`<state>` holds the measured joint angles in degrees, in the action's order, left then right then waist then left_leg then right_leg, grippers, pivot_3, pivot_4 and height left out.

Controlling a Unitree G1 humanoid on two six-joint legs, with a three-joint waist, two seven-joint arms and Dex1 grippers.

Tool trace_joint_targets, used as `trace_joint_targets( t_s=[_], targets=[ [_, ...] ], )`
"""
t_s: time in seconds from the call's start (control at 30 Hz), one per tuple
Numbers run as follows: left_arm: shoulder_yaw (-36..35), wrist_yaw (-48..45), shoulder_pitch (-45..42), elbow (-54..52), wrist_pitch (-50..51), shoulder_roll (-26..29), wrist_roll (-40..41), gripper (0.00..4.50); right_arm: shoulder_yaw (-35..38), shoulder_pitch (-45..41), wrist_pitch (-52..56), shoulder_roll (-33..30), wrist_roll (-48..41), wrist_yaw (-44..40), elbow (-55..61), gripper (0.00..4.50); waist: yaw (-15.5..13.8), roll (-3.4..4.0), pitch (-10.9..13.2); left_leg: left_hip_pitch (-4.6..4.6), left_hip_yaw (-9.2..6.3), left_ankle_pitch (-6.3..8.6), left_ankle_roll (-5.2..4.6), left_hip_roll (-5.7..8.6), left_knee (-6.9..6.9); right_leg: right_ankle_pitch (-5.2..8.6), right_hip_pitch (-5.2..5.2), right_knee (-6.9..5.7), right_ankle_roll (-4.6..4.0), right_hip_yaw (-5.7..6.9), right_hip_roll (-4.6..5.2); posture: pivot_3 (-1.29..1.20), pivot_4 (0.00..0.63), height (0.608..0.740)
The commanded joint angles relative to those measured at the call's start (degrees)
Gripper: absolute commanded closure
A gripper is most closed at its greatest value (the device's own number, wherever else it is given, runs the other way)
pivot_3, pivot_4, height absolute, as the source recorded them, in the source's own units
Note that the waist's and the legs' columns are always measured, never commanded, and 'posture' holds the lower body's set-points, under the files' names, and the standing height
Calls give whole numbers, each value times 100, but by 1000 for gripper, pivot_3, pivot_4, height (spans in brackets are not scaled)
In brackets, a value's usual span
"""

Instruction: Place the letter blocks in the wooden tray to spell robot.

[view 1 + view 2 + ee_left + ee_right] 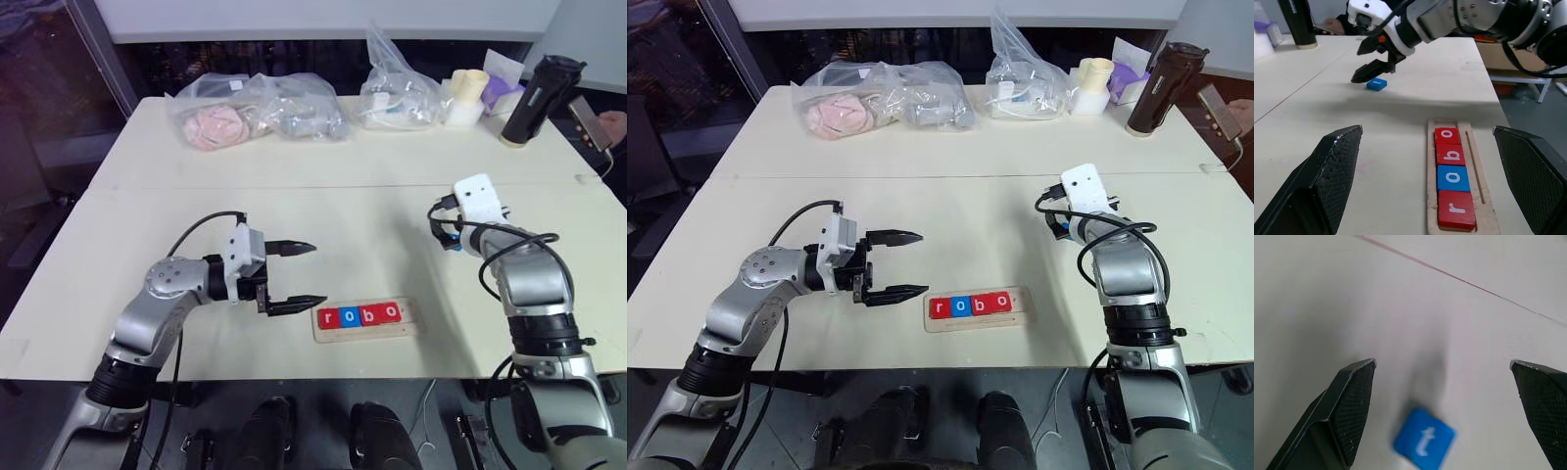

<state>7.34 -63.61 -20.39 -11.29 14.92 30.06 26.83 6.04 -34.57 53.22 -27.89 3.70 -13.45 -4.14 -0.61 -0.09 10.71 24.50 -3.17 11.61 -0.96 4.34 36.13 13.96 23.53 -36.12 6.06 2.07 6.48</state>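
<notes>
Wooden tray [413,318] reads "robo"; blue "t" block [1423,438] loose; both grippers' fingers released.

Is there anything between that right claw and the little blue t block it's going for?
Nothing visible. The blue t block lies alone on the bare table, between the open fingers of the right gripper just above it.

The long pale wooden tray [1459,128], just in front of the left gripper's black fingers [1334,169], looks like bare, smooth wood with a matt face. The red and blue square letter blocks [1451,166] in it look smooth and a little shiny. Those fingers have rough, dotted pads. The wide cream table [294,211] under both grippers looks flat and matt.
</notes>
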Motion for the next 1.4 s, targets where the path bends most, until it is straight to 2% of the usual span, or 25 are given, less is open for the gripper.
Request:
trace_joint_targets(
  t_s=[0.03,0.23,0.5,0.73,0.8,0.87,1.0,1.17,1.4],
  targets=[
    [-71,-45,-56,-62,-14,22,65,0,286,-181,222,196,-95,291,-94,60,2,0,0,0,0,0,0,0,0,0,0,0,0,0,-1,0,150,738],
    [-78,-28,-63,-55,-25,22,40,0,487,-95,593,547,-276,503,-117,60,13,1,-1,-1,0,-1,-1,-1,0,0,0,-2,1,-1,-5,0,150,738],
    [-83,30,-25,-86,-49,22,11,0,1256,-127,1637,1088,-619,932,-7,60,9,2,-4,-9,-1,-1,-1,-5,0,0,-8,-3,1,1,-10,0,150,738],
    [-58,58,1,-83,-94,-7,-17,0,1502,-71,2087,1332,-754,1099,294,60,10,2,-7,-10,-2,0,-1,-6,-1,0,-8,-3,0,2,-12,0,150,738],
    [-40,58,-15,-58,-113,-25,-32,0,1498,-61,2059,1348,-768,1125,279,588,11,2,-8,-10,-2,0,-1,-7,-1,0,-8,-3,0,2,-12,0,150,738],
    [-34,57,-26,-48,-117,-40,-35,0,1504,-74,1959,1319,-772,1130,199,1310,16,1,-8,-10,-2,0,-1,-7,0,0,-9,-2,-1,3,-13,0,150,738],
    [-28,44,-40,-21,-122,-66,-42,0,1534,-150,1665,1207,-793,1123,-59,3347,35,0,-9,-13,-2,-1,-1,-7,1,1,-12,-2,-1,3,-14,0,150,738],
    [-23,56,-44,-31,-106,-85,-52,0,1588,-161,1824,1100,-877,1129,63,3345,42,0,-10,-18,-2,-2,-2,-9,6,9,-19,-2,-17,2,-14,0,150,738],
    [-67,32,4,-9,-130,-51,-44,0,1295,250,3672,920,-1175,876,2302,3345,0,6,-7,-5,-2,-1,-2,-8,-12,1,0,-1,-1,-4,-10,0,150,738]
  ],
)
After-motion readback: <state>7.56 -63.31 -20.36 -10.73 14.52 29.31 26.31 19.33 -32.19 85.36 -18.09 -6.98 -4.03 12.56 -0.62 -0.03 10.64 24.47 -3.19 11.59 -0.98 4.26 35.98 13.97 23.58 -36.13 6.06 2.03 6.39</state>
